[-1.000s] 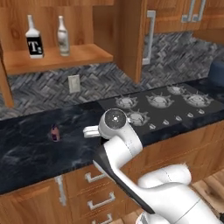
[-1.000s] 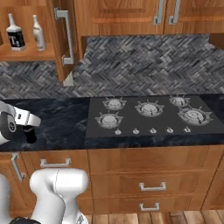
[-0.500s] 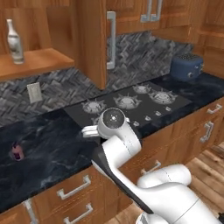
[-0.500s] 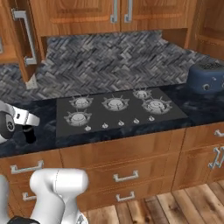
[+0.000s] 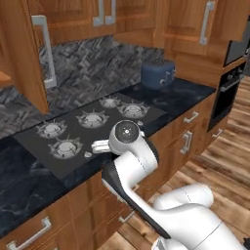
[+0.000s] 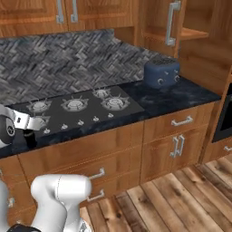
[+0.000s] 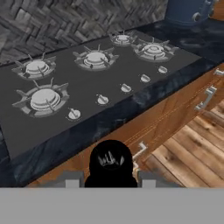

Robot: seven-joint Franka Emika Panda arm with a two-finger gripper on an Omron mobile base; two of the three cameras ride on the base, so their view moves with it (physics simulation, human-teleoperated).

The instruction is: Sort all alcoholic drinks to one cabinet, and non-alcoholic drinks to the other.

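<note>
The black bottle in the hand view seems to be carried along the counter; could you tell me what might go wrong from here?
1. The gripper holds the black bottle only near its top, so it could slip.
2. It hangs close over the counter edge, near the stove knobs; swinging could knock it.

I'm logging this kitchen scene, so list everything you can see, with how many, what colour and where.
Cooktop: one, black, five burners, set into the counter.
Knobs: five, pale, a row along the cooktop's front edge.
Toaster: one, blue, on the counter right of the cooktop.
Counter: one, dark marbled.
Backsplash: grey herringbone tile.
Wall cabinets: brown wood, metal handles; one door at left stands open.
Drawers: brown wood, under the counter.
Oven: one, dark, far right.
Floor: wood planks.
Black bottle: one, held in the gripper.
Arm: one, white.
</note>
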